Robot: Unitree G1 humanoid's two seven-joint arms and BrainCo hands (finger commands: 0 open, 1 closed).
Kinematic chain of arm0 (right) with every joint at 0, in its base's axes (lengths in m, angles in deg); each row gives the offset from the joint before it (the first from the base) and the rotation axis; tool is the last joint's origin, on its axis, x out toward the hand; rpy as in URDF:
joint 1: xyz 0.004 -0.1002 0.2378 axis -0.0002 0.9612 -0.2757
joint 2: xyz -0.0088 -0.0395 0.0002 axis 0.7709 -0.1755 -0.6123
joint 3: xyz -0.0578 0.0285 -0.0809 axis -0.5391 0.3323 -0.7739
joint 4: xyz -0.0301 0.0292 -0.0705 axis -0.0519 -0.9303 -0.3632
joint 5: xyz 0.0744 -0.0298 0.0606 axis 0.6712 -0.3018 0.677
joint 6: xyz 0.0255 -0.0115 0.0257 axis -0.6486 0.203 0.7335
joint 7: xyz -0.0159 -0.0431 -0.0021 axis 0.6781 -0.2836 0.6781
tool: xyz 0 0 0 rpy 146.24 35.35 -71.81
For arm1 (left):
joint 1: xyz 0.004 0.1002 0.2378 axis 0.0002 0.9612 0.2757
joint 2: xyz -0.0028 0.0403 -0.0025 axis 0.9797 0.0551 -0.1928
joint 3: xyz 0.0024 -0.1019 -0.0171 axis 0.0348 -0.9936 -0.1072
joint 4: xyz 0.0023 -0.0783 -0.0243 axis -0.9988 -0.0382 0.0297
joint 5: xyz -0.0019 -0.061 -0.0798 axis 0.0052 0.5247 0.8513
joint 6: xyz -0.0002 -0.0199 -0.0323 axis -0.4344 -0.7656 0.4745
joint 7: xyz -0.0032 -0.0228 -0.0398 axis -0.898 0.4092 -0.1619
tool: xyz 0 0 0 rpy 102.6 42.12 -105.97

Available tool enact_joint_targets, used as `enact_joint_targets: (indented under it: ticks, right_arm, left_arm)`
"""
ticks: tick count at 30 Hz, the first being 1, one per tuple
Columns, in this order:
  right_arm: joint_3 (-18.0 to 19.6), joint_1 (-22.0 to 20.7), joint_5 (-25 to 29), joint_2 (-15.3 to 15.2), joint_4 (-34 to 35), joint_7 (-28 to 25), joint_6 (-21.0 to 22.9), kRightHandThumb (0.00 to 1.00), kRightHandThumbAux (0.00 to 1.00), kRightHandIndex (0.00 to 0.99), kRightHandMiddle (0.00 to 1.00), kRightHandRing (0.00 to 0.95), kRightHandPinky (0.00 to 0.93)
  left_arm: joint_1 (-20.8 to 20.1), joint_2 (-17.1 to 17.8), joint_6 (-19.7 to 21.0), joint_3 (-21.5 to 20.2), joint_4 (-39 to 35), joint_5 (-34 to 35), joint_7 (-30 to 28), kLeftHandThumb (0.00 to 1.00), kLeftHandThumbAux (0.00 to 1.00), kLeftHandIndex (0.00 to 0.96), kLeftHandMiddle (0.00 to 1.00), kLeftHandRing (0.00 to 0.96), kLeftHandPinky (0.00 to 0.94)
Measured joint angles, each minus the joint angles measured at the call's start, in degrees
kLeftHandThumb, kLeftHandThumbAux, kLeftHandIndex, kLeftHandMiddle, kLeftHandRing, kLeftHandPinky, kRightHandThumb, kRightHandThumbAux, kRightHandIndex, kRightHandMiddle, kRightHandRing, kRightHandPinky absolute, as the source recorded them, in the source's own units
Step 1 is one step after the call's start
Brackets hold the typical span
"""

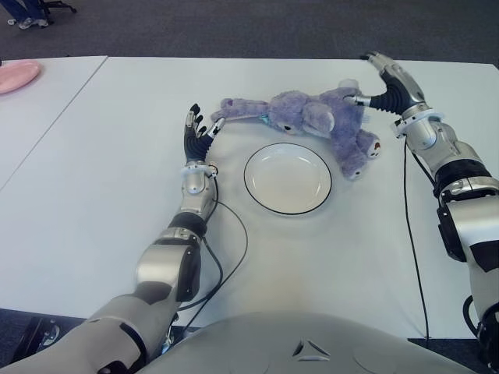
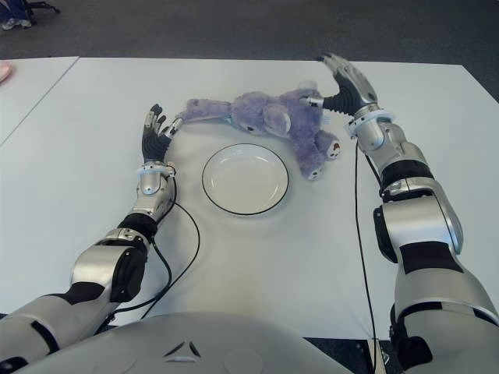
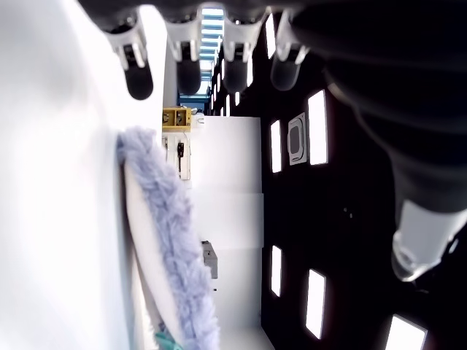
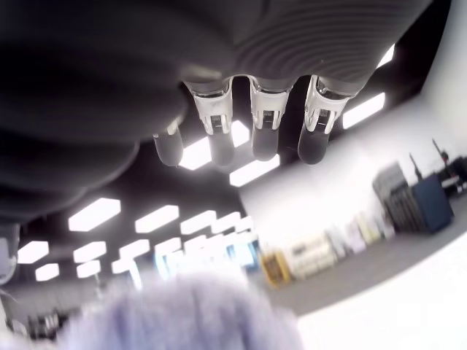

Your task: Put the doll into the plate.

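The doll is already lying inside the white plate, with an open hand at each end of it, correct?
Not quite. The left eye view shows the doll on the table just beyond the plate, which holds nothing. The left hand and right hand are indeed open at its ends.

White surface (image 1: 93, 195) under both robot hands. Pink dish (image 1: 15, 75) on neighbouring surface, well left of left robot hand (image 1: 199, 134). Black cable (image 1: 234, 241) looping near left forearm. Dark floor (image 1: 234, 27) beyond far edge.

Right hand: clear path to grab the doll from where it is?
Probably yes. The right hand shows open at the doll's far-right end, thumb at its fur, with nothing between them. The plate sits nearer the robot, out of the way.
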Motion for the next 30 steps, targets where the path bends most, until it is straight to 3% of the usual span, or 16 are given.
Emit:
enact_joint_targets:
  ticks: [17, 30]
  right_arm:
    - [-5.0, -0.5, -2.8, 0.1, -0.7, -2.5, 1.6, 0.343, 0.493, 0.027, 0.0, 0.0, 0.182]
    - [-6.8, -2.2, -3.5, 2.0, -1.5, -2.1, 3.6, 0.381, 0.534, 0.043, 0.0, 0.0, 0.154]
  left_arm:
    - [0.0, 0.0, 0.0, 0.0, 0.0, 0.0, 0.0, 0.0, 0.62, 0.064, 0.063, 0.072, 0.116]
    - [0.0, 0.0, 0.0, -0.1, 0.1, 0.0, 0.0, 0.0, 0.62, 0.068, 0.067, 0.075, 0.117]
